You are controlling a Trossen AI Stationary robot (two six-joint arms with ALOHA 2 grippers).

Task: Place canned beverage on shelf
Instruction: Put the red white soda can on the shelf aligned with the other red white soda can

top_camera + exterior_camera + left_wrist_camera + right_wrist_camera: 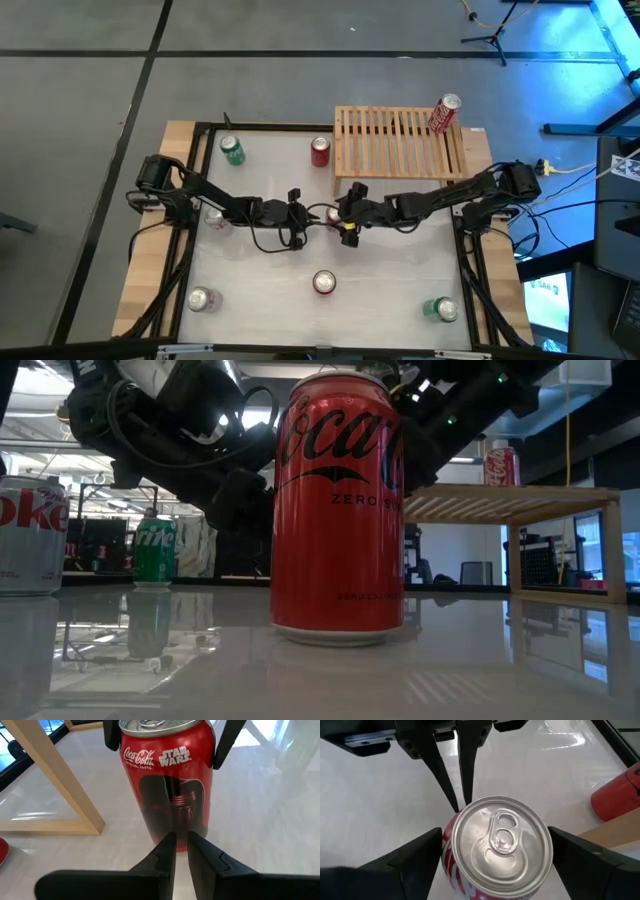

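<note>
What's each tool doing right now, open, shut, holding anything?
Left tool: shut, empty, beside the red Star Wars Coca-Cola can.
Right tool: open, straddling that can, not clamped.

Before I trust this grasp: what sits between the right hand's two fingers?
The Star Wars Coke can stands between the right hand's open fingers, seen in the right wrist view; contact unclear.

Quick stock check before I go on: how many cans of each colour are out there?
Red cans: 4
Silver cans: 2
Green cans: 2
Total: 8
</note>
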